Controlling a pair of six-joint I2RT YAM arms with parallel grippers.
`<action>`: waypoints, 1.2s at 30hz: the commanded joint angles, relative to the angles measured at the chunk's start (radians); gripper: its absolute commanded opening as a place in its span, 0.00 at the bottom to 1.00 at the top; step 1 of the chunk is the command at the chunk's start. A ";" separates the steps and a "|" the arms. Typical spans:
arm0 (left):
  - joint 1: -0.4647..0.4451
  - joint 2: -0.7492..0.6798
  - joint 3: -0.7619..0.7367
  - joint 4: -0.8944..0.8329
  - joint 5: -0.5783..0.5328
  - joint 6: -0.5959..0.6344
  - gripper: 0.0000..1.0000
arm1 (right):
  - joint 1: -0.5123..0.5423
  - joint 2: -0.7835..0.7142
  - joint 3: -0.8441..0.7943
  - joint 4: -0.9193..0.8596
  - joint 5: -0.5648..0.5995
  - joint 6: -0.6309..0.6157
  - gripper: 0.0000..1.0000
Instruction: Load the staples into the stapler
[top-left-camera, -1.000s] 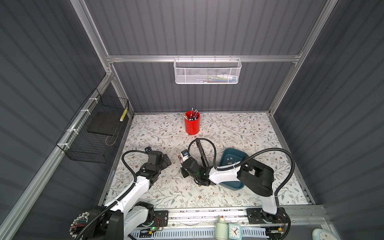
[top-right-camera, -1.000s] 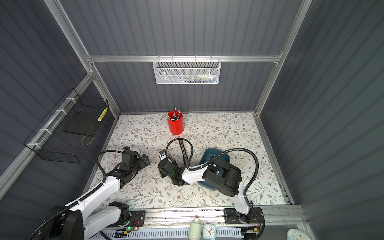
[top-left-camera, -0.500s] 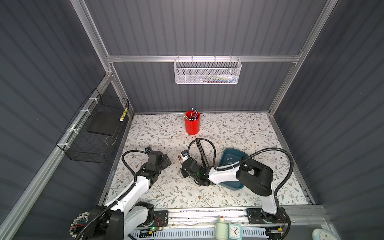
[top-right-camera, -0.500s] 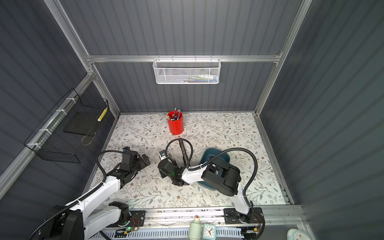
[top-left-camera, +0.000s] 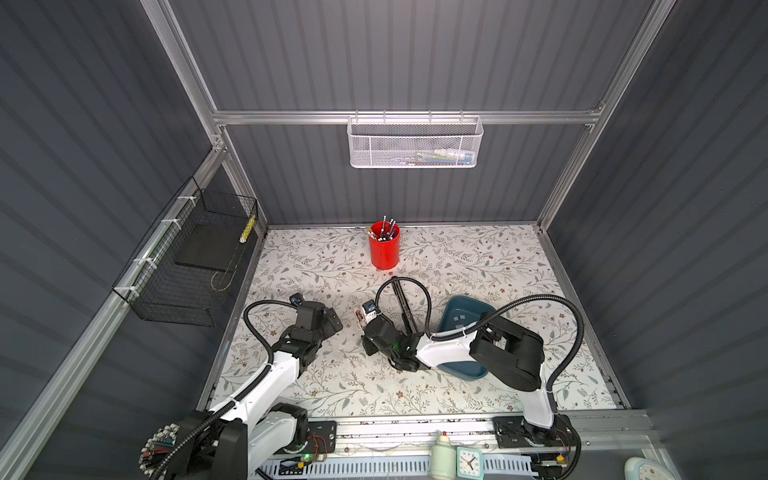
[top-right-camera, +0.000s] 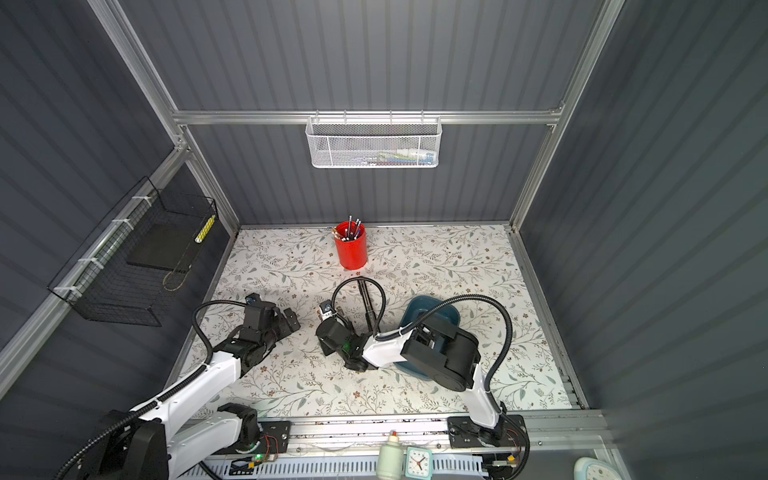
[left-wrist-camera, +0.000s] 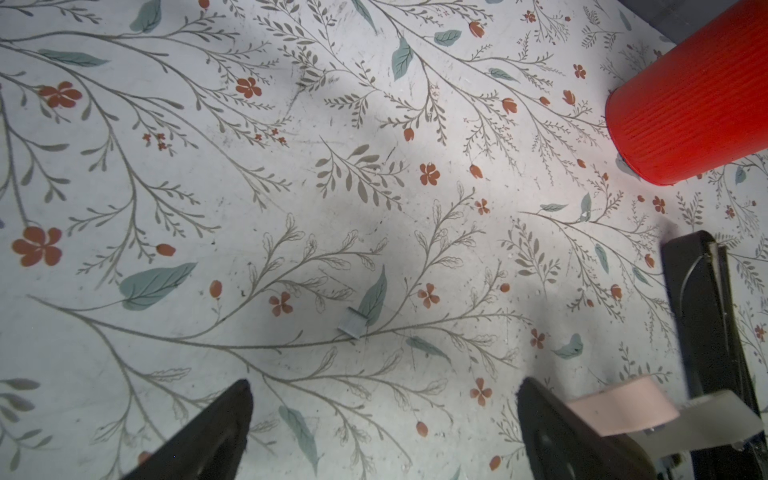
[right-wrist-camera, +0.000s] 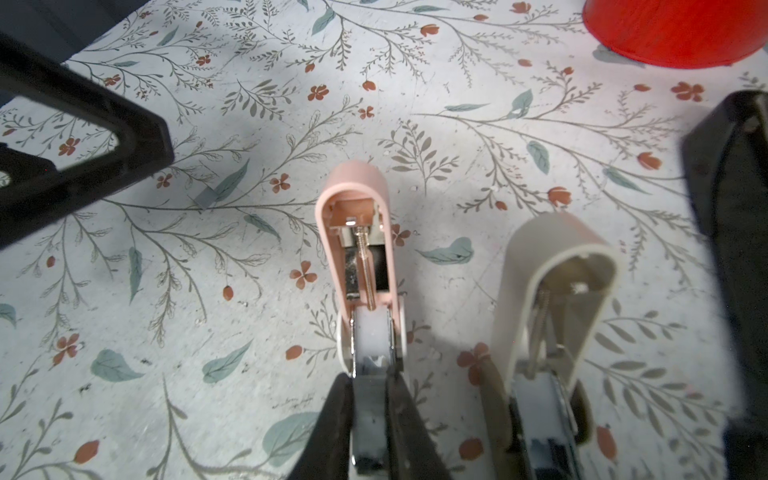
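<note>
A small pink stapler (right-wrist-camera: 353, 232) is hinged open, its spring rod showing inside the pink cover. My right gripper (right-wrist-camera: 370, 399) is shut on its white and metal magazine end, just above the table. It shows clearly only in the top left view. A beige shell (right-wrist-camera: 552, 299) of the same shape sits beside it; I cannot tell if it belongs to the stapler. One grey strip of staples (left-wrist-camera: 353, 324) (right-wrist-camera: 203, 198) lies on the table ahead of my left gripper (left-wrist-camera: 382, 415), which is open and holds nothing. The left gripper (top-left-camera: 332, 324) sits left of the stapler.
A long black tool (top-left-camera: 405, 307) (left-wrist-camera: 702, 332) lies right of the stapler. A blue tray (top-left-camera: 465, 299) with small pale pieces is partly under the right arm. A red cup (top-left-camera: 384, 249) of pens stands at the back. Wire baskets (top-left-camera: 413, 143) hang on the walls.
</note>
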 joint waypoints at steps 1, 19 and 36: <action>0.004 0.002 0.027 -0.007 -0.018 0.004 1.00 | -0.003 -0.013 0.013 0.009 0.001 -0.022 0.19; 0.004 -0.023 0.029 -0.018 -0.034 0.012 1.00 | -0.032 -0.025 -0.050 0.134 -0.040 -0.109 0.19; 0.005 0.002 0.032 -0.011 -0.034 0.011 1.00 | -0.036 -0.023 -0.063 0.159 -0.068 -0.114 0.19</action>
